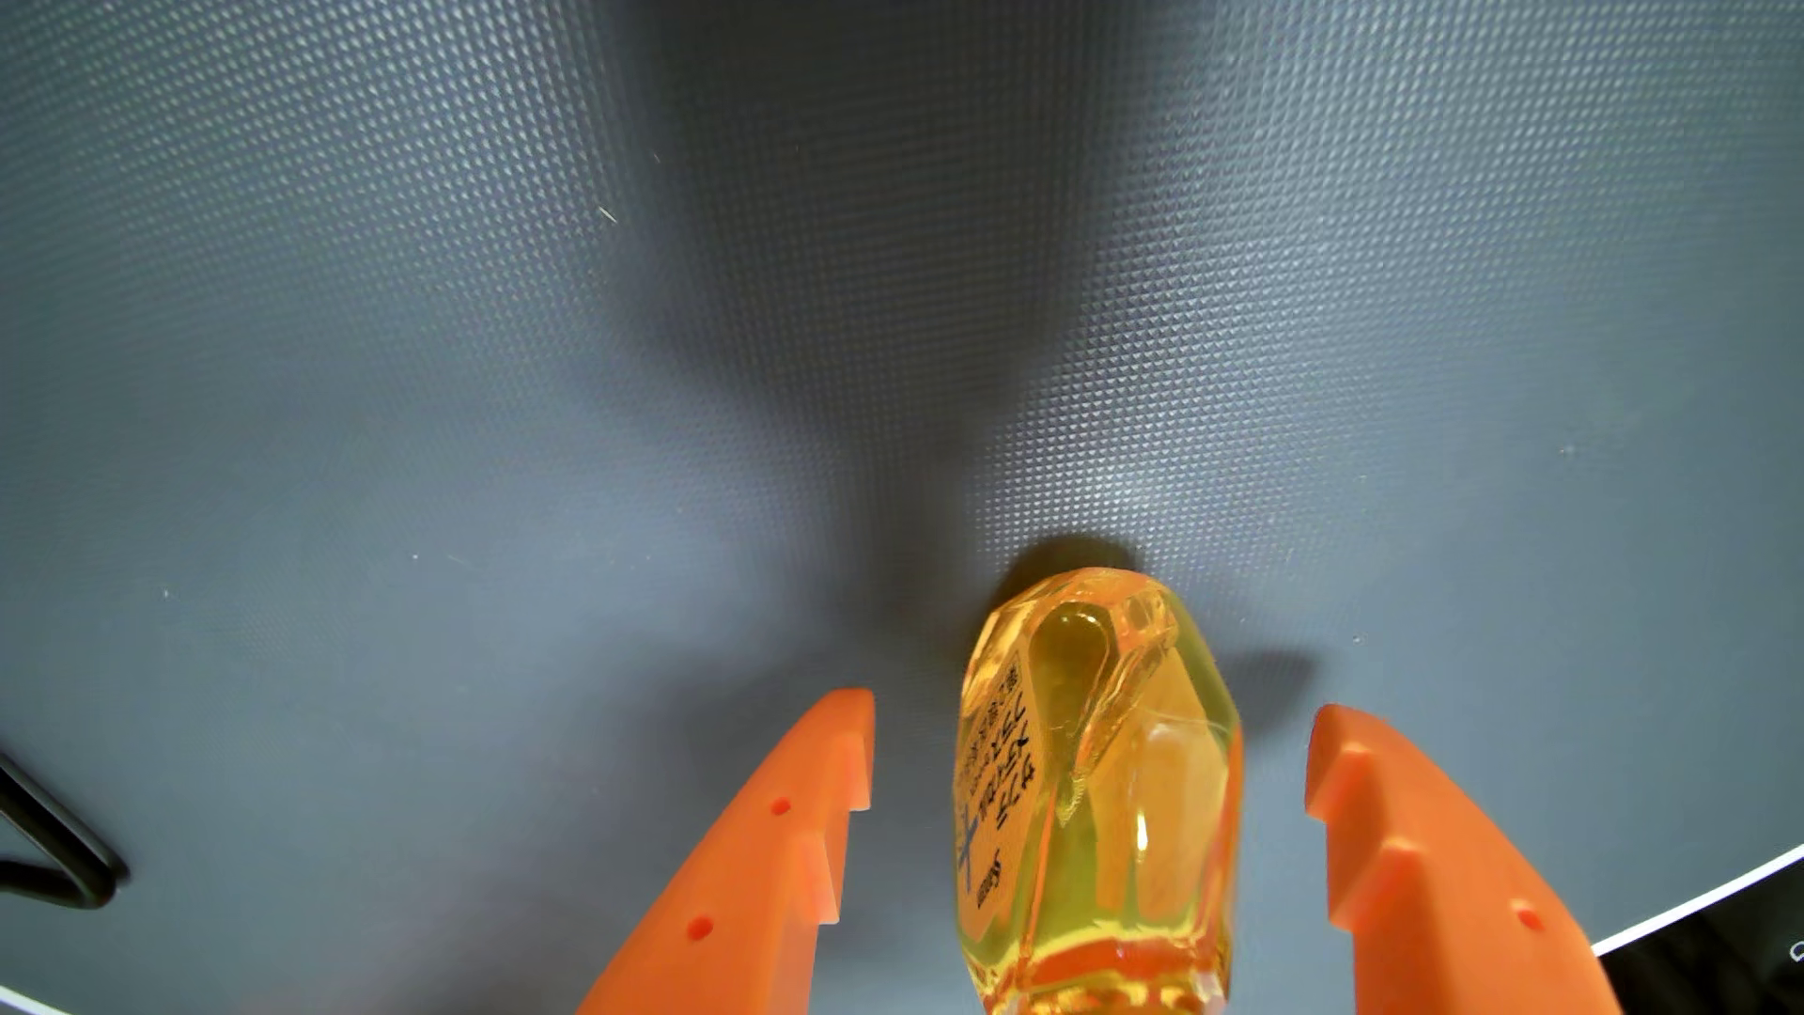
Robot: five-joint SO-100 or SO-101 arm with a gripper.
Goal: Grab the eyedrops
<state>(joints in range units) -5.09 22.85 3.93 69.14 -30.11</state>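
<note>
Orange gripper gapes wide, its two fingers flanking one yellow eyedrop bottle without touching it. One bottle lies on one grey mat, between them.

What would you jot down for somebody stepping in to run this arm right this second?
Gripper: open, its orange fingers on either side of the eyedrops bottle, a gap showing on both sides.
Eyedrops bottle: yellow, see-through, between the fingers over the grey textured mat; I cannot tell if it stands or lies.
Done: gripper lined up around the bottle.
Left: shut on it, then lift.
</note>
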